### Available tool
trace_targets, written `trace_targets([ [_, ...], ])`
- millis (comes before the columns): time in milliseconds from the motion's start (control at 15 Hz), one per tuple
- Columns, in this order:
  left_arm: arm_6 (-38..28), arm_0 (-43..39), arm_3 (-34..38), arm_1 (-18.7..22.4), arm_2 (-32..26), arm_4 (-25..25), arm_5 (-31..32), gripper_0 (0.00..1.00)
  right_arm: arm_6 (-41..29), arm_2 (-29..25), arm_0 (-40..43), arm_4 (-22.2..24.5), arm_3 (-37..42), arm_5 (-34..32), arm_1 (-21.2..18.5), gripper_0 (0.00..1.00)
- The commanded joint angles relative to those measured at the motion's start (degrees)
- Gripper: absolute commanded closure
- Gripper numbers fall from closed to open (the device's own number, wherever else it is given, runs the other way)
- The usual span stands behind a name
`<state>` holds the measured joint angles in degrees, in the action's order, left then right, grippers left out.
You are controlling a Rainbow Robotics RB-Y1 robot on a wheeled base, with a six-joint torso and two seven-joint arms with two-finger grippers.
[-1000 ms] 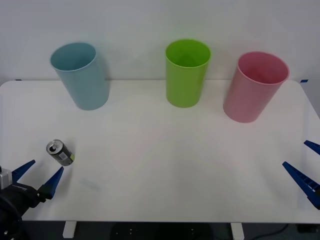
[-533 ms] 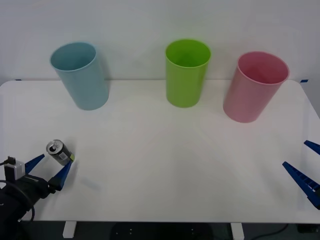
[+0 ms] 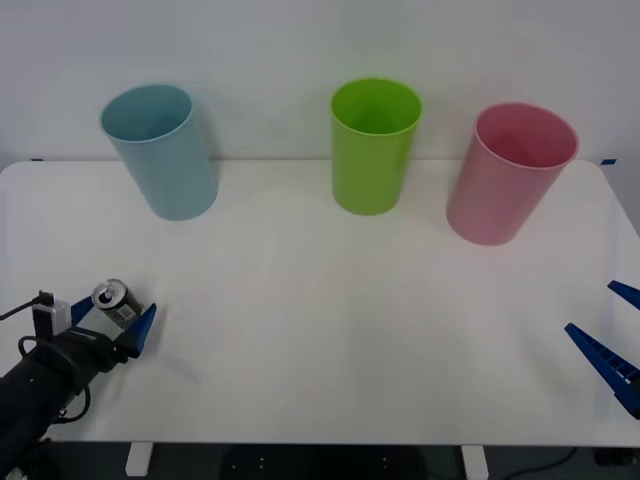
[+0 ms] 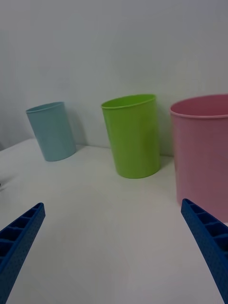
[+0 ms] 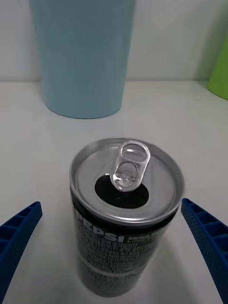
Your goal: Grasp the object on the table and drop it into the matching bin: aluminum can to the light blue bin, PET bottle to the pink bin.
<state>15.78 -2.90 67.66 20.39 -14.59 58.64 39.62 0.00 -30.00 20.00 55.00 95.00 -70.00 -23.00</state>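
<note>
The aluminum can [image 3: 117, 303], dark with a silver pull-tab top, stands on the white table [image 3: 350, 300] near its front left corner. My left gripper [image 3: 112, 318] is open, with one blue finger on each side of the can and a gap to both. In the left wrist view the can [image 5: 124, 213] sits between the fingertips [image 5: 21, 228], upright, with the light blue bin [image 5: 80, 52] behind it. The light blue bin [image 3: 162, 150] stands at the back left and the pink bin [image 3: 510, 175] at the back right. My right gripper [image 3: 590, 306] waits open at the table's right edge.
A lime green bin [image 3: 373, 145] stands at the back middle, between the other two. The right wrist view shows the light blue bin [image 4: 51, 130], the lime green bin [image 4: 133, 135] and the pink bin [image 4: 202, 147] in a row beyond the right gripper [image 4: 112, 204].
My left gripper has moved forward and a little right along the table. Its fingers now straddle the can, which was ahead of them before. The can and right arm have not moved.
</note>
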Motion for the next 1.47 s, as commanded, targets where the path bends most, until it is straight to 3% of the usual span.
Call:
trace_targets([
  [67, 0.31, 1.05, -0.78, -0.09, 0.17, 0.07, 0.02, 0.00, 0.00, 0.00, 0.00, 0.00, 0.00, 0.00, 0.00, 0.00],
  [333, 0.31, 1.23, -0.78, -0.09, 0.17, -0.02, -0.07, 0.00, 0.00, 0.00, 0.00, 0.00, 0.00, 0.00, 0.00, 0.00],
  [400, 0.31, 1.23, -0.69, -0.09, 0.17, -0.02, -0.07, 0.10, 0.00, 0.00, 0.00, 0.00, 0.00, 0.00, 0.00, 0.00],
  [467, 0.31, 1.23, -0.69, -0.09, 0.17, -0.02, -0.07, 0.85, 0.00, 0.00, 0.00, 0.00, 0.00, 0.00, 0.00, 0.00],
  [533, 0.48, 1.32, -0.78, -0.09, 0.17, -0.02, -0.07, 1.00, 0.00, 0.00, 0.00, 0.00, 0.00, 0.00, 0.00, 0.00],
  [1267, 0.66, 1.23, -0.69, 0.00, -0.09, -0.99, 0.10, 1.00, 0.00, 0.00, 0.00, 0.00, 0.00, 0.00, 0.00, 0.00],
  [1467, 0.22, 0.97, -0.25, 0.00, -2.38, -1.25, 3.80, 1.00, 0.00, 0.00, 0.00, 0.00, 0.00, 0.00, 0.00, 0.00],
])
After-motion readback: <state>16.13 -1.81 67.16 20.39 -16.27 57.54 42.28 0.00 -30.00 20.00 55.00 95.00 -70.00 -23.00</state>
